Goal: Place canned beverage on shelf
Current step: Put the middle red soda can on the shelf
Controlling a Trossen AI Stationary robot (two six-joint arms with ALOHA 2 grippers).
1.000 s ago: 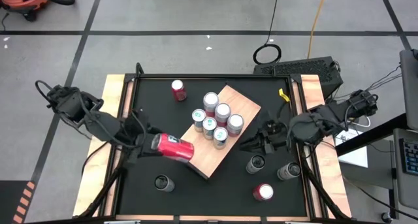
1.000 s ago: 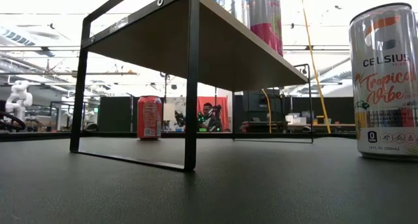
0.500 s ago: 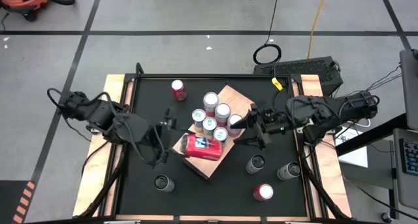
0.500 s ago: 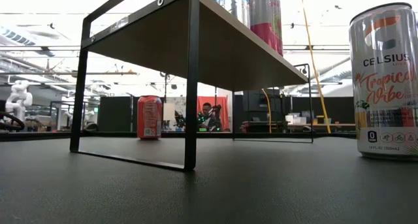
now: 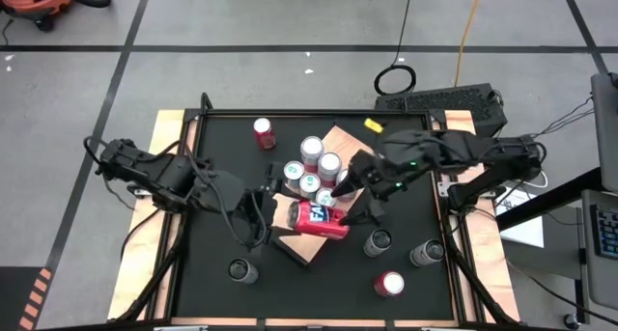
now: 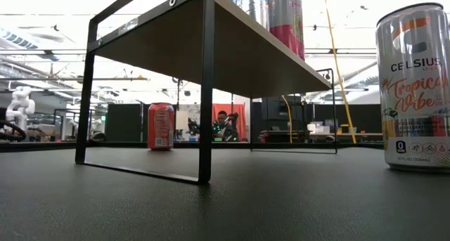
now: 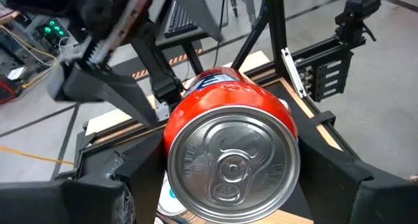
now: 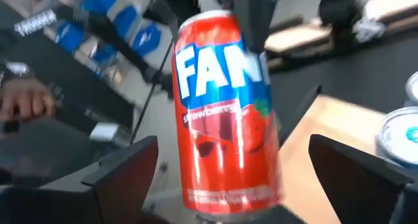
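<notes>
- Currently the red Fanta can lies on its side in the air, over the near corner of the shelf, not yet set down; label reads strawberry in the right wrist view; its silver lid faces the left wrist camera
- Left claw grips the can by its end, fingers either side of the body in its own wrist view; the can rests on nothing else
- Right claw sits just beside the can's other end, over the shelf edge, fingers spread wide and apart from the can; the can shows between them in the right wrist view, untouched as far as I can tell; looks like a hand-over or a steadying move, judgement only
- Shelf is a tan board on a black frame, set at an angle on the black worktop; six cans stand upright on it in a tight cluster, so part of the job reads as done
- Off the shelf, upright on the worktop: a small red can at the far side, a dark-topped can near the left arm, two dark-topped cans and a red-topped can near the right arm; low view shows a Celsius can close by
- Left to do, by my reading: turn this can upright, set it on bare board beside the cluster, release; risk is knocking the standing cans, since free space is tight at that corner; the loose cans may follow
</notes>
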